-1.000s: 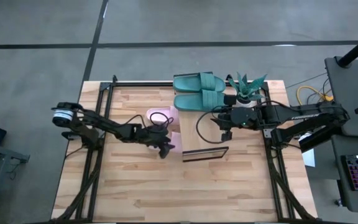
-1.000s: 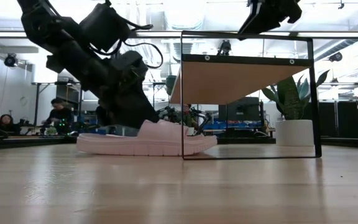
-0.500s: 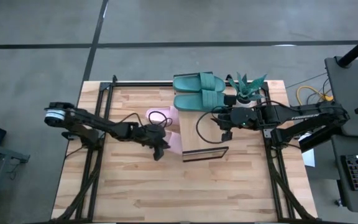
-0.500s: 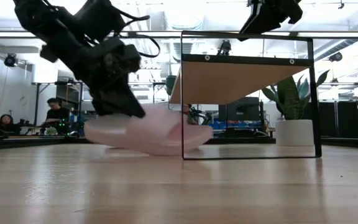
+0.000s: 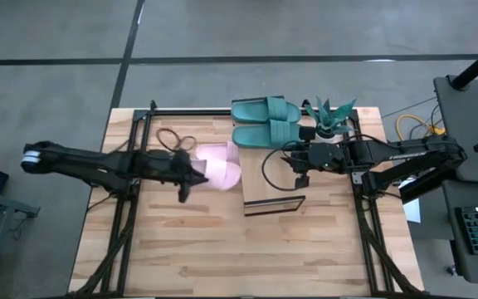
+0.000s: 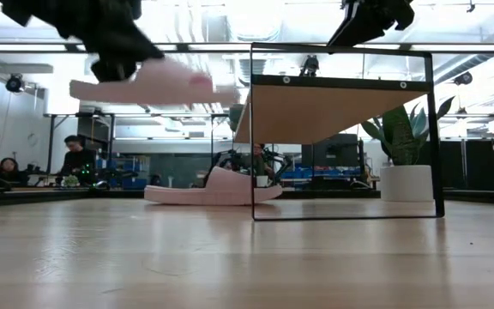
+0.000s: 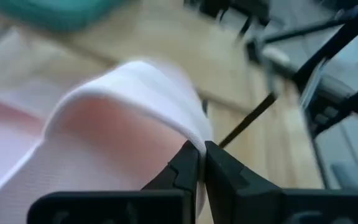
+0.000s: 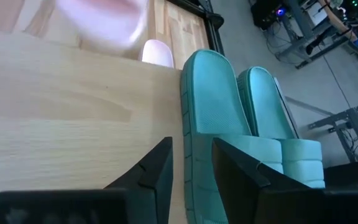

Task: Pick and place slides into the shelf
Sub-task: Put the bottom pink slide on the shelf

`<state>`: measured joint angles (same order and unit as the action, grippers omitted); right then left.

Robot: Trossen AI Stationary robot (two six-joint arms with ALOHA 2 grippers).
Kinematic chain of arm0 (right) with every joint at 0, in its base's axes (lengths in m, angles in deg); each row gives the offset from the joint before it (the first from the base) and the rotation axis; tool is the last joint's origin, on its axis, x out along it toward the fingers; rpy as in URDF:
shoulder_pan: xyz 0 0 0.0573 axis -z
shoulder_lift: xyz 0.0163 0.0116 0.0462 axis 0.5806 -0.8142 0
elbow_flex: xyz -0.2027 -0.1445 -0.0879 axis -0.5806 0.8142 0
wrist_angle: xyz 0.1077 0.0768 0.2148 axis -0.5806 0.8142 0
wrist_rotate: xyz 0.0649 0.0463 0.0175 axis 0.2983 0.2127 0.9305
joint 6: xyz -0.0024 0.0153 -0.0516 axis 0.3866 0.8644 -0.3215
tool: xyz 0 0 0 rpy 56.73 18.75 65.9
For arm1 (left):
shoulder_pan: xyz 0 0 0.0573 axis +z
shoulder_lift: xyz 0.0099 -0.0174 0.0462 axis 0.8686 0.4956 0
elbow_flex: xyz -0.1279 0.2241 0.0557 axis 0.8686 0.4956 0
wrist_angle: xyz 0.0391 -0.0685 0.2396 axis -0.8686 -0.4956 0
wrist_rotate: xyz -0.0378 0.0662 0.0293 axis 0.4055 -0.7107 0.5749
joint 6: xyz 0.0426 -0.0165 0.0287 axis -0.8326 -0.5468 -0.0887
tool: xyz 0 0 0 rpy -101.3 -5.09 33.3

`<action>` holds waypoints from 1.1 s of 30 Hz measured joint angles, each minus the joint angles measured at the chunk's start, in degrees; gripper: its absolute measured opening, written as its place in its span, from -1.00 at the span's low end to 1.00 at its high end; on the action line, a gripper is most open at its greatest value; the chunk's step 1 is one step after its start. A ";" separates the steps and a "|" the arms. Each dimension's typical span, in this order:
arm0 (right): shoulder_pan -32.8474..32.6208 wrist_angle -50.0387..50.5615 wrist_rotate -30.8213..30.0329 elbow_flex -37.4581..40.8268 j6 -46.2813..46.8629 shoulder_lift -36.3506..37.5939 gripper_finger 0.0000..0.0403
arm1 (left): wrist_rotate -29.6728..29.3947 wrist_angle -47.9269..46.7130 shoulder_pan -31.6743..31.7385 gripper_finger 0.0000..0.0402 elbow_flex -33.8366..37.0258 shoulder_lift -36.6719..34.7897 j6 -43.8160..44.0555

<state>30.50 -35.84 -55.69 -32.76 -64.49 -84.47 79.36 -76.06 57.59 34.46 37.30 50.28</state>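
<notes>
While left hand point(image 7: 199, 163) pinches raised pink slide point(image 5: 220, 171), right hand point(image 8: 191, 165) open over shelf point(image 5: 256, 176)

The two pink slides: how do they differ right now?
The lifted pink slide hangs in the air, pinched by the left gripper; the other pink slide lies flat on the table. The lifted one is right beside the shelf; the other reaches under it. Both are pale pink.

Inspector: Footwear count?
Clerk: Two teal-green rubber slides point(image 5: 262, 109) point(image 5: 265, 134); two pale pink slides, one lifted point(image 6: 148, 83), one lying on the surface point(image 6: 213, 190).
Inspector: Fixtures?
Clerk: One black-framed shelf with a light wood plank top point(image 5: 273, 176), one potted green plant point(image 5: 331, 116), two dark robot arms.
</notes>
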 joint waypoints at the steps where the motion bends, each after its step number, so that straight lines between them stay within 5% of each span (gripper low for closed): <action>1: 0.00 -0.21 -0.01 0.00 -0.02 0.00 -0.50 | -0.44 0.02 0.02 -1.00 -0.02 -1.87 -0.49; 8: 0.00 -4.68 0.28 0.00 -2.72 0.00 -0.55 | -1.11 0.93 0.07 -1.00 -0.31 -10.06 -5.14; 13: -0.40 -11.27 7.33 0.00 -13.10 0.01 -0.52 | -1.09 2.51 0.07 -1.00 -0.31 -9.23 -5.75; 27: -2.93 -23.47 13.97 -0.02 -49.55 -5.62 0.15 | 2.46 6.90 0.04 -1.00 -1.09 -4.86 -6.15; 33: -2.89 -31.66 13.42 -0.02 -54.73 -11.29 0.25 | 5.20 9.33 0.02 -1.00 -1.09 -4.28 -5.87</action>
<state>27.61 -67.50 -42.27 -32.77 -119.22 -95.76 84.56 -66.73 57.62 33.37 33.02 44.41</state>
